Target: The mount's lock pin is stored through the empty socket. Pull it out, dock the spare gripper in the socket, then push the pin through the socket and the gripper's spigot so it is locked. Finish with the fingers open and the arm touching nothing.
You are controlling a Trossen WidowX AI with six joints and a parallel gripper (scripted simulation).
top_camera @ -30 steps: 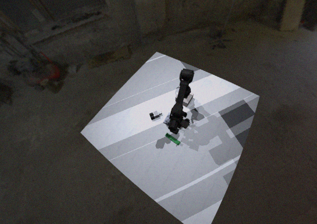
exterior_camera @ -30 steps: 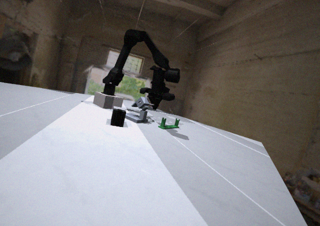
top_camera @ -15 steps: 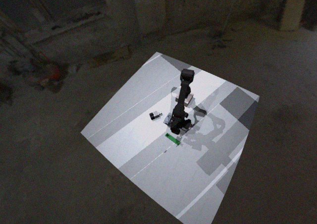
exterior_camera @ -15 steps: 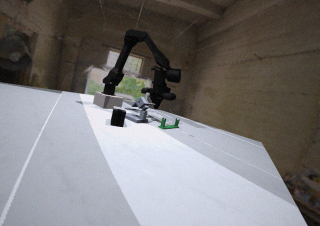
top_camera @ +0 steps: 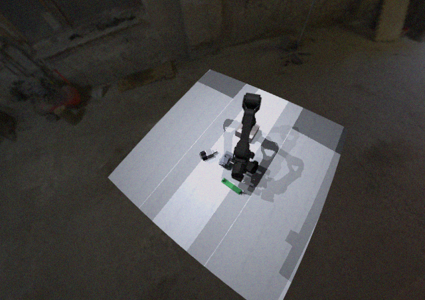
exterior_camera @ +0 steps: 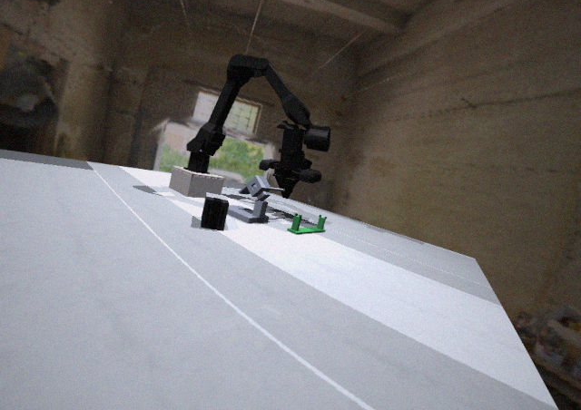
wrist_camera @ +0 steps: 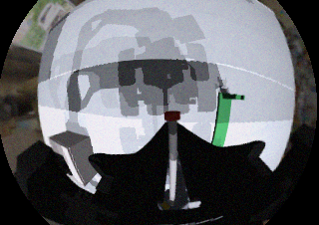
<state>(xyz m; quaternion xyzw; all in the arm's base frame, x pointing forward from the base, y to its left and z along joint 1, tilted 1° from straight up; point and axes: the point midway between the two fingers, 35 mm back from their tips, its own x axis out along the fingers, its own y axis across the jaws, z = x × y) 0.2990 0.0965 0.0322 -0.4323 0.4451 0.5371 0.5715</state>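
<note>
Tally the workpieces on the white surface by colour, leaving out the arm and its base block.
Green: 1, the two-post stand.
Grey: 1, the mount with its tilted socket.
Black: 1, the spare gripper.
Grey with a red end: 1, the lock pin in the gripper's fingers.
Total: 4.

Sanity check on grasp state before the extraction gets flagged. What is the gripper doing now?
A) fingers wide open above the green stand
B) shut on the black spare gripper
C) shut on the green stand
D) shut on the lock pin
D: the gripper's fingers are closed on the lock pin, its red end showing between the tips in the wrist view.
</note>
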